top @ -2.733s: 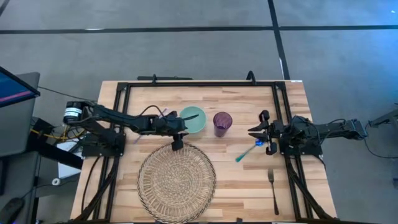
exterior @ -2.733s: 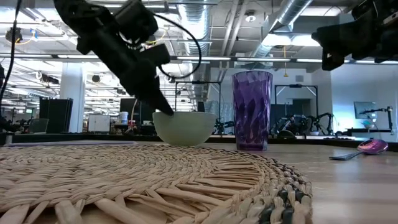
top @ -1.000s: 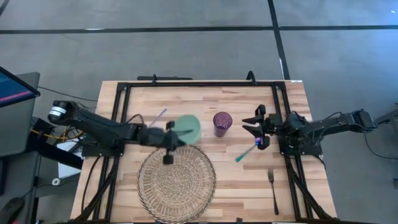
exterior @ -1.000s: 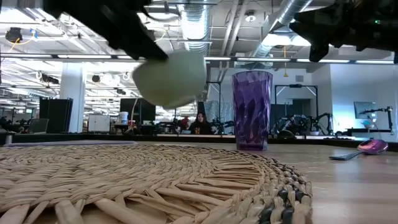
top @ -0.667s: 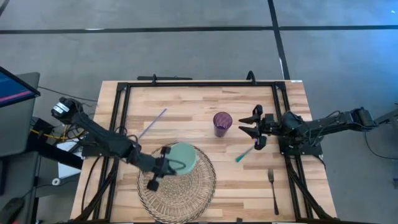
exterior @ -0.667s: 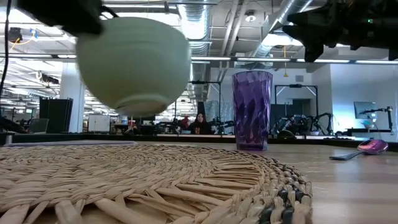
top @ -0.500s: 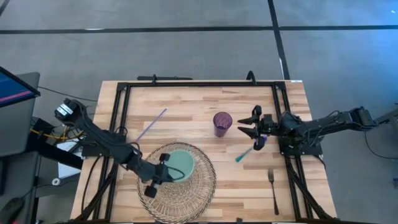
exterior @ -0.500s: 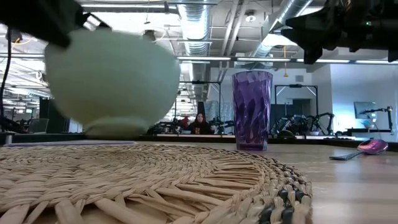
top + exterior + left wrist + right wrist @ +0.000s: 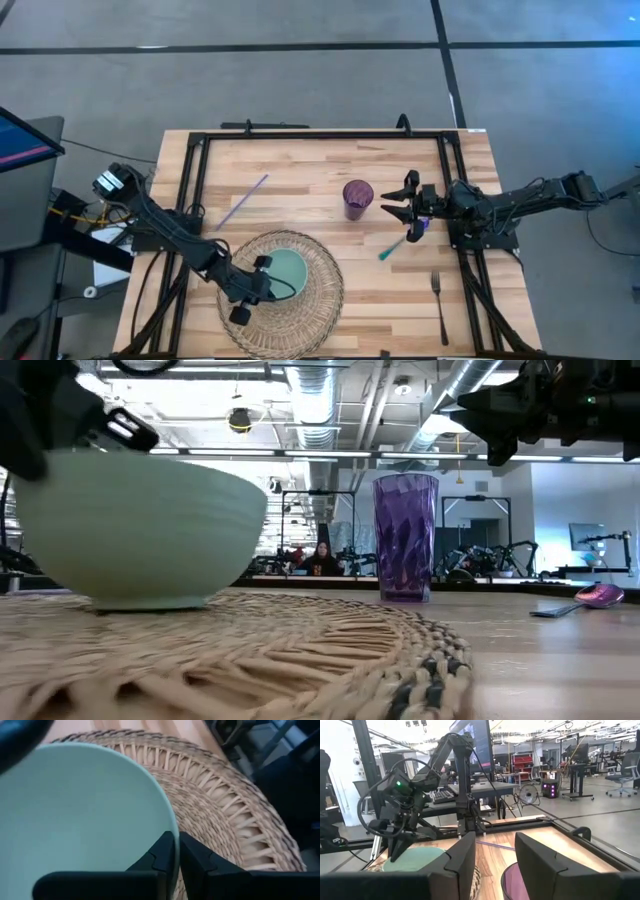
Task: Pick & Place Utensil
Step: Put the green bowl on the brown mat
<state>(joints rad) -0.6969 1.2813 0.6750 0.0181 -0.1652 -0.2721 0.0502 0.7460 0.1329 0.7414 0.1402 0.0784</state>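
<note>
Pale green bowl [image 9: 287,272] sits on woven placemat [image 9: 318,300], left gripper [image 9: 262,285] clamped on its rim. Right gripper [image 9: 392,204] spread apart, above spoon [image 9: 401,241], just beside purple cup [image 9: 358,197].

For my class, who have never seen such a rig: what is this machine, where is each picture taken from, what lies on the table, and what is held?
It is a robot with two dark arms at a wooden table. One camera looks down from above, one sits at table height, and one rides on each wrist. The left gripper pinches the rim of a pale green bowl, which sits on a woven mat. The right gripper hangs open beside a purple cup, above a spoon. A fork and a purple straw also lie there.
</note>
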